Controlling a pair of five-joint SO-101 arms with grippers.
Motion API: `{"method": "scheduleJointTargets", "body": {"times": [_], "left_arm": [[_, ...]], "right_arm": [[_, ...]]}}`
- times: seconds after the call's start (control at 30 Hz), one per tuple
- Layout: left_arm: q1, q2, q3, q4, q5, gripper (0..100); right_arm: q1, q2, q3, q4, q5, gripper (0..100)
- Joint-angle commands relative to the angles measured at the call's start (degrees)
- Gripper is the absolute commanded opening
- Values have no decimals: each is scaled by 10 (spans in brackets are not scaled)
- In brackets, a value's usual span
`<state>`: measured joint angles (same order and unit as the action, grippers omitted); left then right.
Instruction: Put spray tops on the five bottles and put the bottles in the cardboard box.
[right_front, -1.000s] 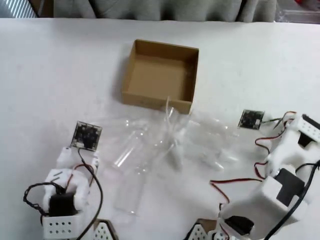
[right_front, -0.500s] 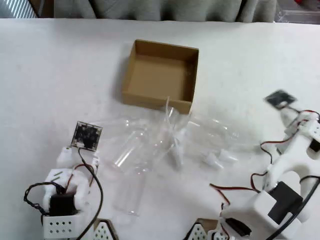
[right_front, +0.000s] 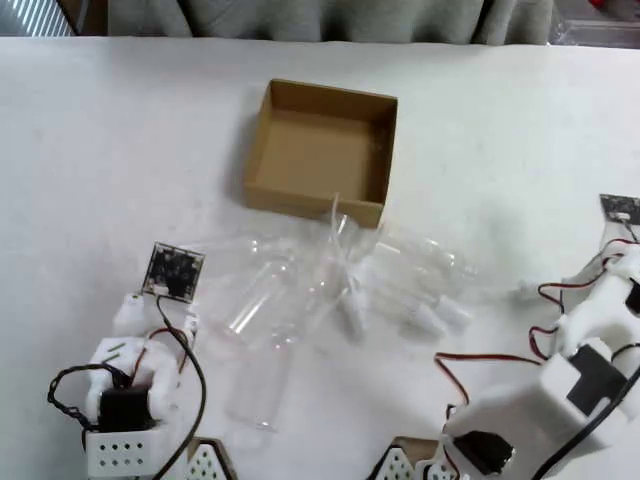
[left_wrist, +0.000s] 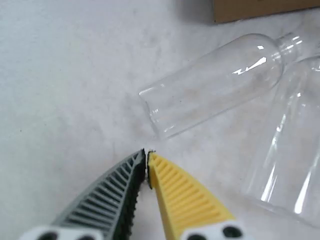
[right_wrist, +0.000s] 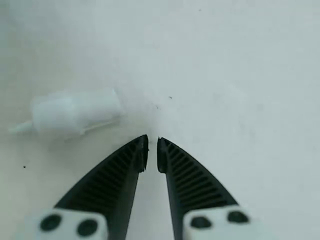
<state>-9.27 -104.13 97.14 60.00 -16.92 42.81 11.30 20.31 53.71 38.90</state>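
The open cardboard box (right_front: 320, 150) stands at the back centre of the table. In front of it lie several clear bottles without tops, among them one (right_front: 255, 300) near the left arm and one (right_front: 258, 385) nearer the front. White spray tops (right_front: 432, 320) lie loose among them. My left gripper (left_wrist: 146, 155) is shut and holds nothing, its tips just short of a bottle's base (left_wrist: 215, 85); a second bottle (left_wrist: 285, 155) lies beside it. My right gripper (right_wrist: 152, 142) is shut over bare table, with a white spray top (right_wrist: 75, 112) lying close to its tips.
The left arm (right_front: 130, 400) sits at the front left and the right arm (right_front: 590, 350) at the front right edge, trailing red and black wires. A corner of the box (left_wrist: 260, 7) shows beyond the bottles. White table surrounds the pile.
The right arm has swung to the right, away from the bottles. The left arm has kept still.
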Motion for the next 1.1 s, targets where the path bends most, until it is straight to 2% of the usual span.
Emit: {"method": "scheduleJointTargets", "body": {"times": [0.0, 0.17, 0.5, 0.6, 0.83, 1.07], "left_arm": [[-7, -8, -2, -11, -7, 23], [-7, -8, -2, -11, -7, 23], [-7, -8, -2, -11, -7, 23], [-7, -8, -2, -11, -7, 23], [-7, -8, -2, -12, -7, 23], [-7, -8, -2, -13, -7, 23]], "right_arm": [[-25, 0, -25, -28, -19, 16], [-57, 9, -25, -78, -80, 16], [-145, 49, -25, -176, -91, 16], [-153, 48, -40, -191, -140, 17], [-189, 52, -130, -98, -178, 18], [-208, 47, -239, 137, -171, 17]]}}
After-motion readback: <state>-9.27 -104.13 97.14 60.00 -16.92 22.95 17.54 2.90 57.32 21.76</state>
